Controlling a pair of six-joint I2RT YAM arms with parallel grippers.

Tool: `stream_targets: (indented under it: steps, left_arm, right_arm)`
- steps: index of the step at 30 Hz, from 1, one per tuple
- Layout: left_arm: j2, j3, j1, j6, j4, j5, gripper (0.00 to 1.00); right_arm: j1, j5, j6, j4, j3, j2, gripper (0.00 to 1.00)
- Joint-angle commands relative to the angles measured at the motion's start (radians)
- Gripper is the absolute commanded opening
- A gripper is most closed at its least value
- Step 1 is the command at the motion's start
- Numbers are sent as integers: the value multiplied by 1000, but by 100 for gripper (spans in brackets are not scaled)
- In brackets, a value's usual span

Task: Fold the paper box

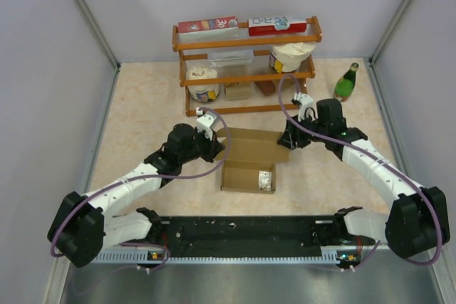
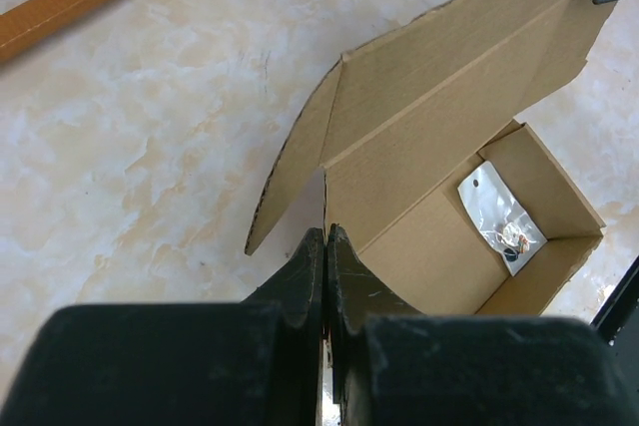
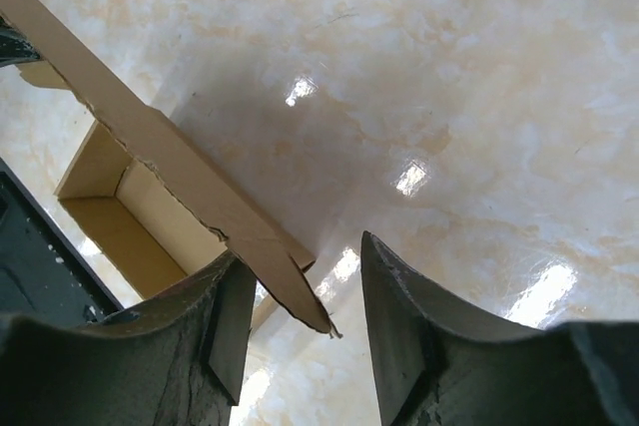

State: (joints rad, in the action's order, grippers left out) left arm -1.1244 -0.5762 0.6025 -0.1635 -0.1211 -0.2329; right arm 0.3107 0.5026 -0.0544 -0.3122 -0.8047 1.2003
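Box (image 1: 249,161) lies open on the counter (image 1: 142,119) between the arms, lid flap raised. Left end effector (image 2: 326,236) is pressed together on the flap's edge; right end effector (image 3: 305,256) is spread (flap corner between its fingers)

The right gripper (image 3: 303,258) stood with jaws apart above the table (image 3: 469,97). A flap corner of the paper box (image 3: 170,162) reached between them.
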Motion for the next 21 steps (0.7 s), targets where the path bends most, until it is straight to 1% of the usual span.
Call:
stream_targets:
  steps: [1, 3, 4, 9, 12, 16, 21]
  left_arm:
    - [-5, -30, -3, -13, -49, 18, 0]
    - [3, -25, -4, -16, -49, 24, 0]
    - [8, -21, -4, -16, -54, 29, 0]
    - [14, -13, -4, -21, -54, 41, 0]
    - [15, -8, -3, -24, -57, 43, 0]
    - [14, -7, -6, -30, -61, 41, 0]
    - [12, -5, -4, -36, -68, 40, 0]
  right_arm:
    - [-9, 8, -12, -16, 19, -25, 48]
    - [-10, 5, -19, -21, 22, -18, 54]
    - [-10, 1, -21, -25, 21, -13, 55]
    - [-9, 1, -41, -28, 28, -2, 55]
    - [-9, 10, -44, -28, 39, -7, 52]
    - [-9, 25, -51, -28, 44, -7, 45]
    - [-9, 40, -58, -27, 47, -1, 40]
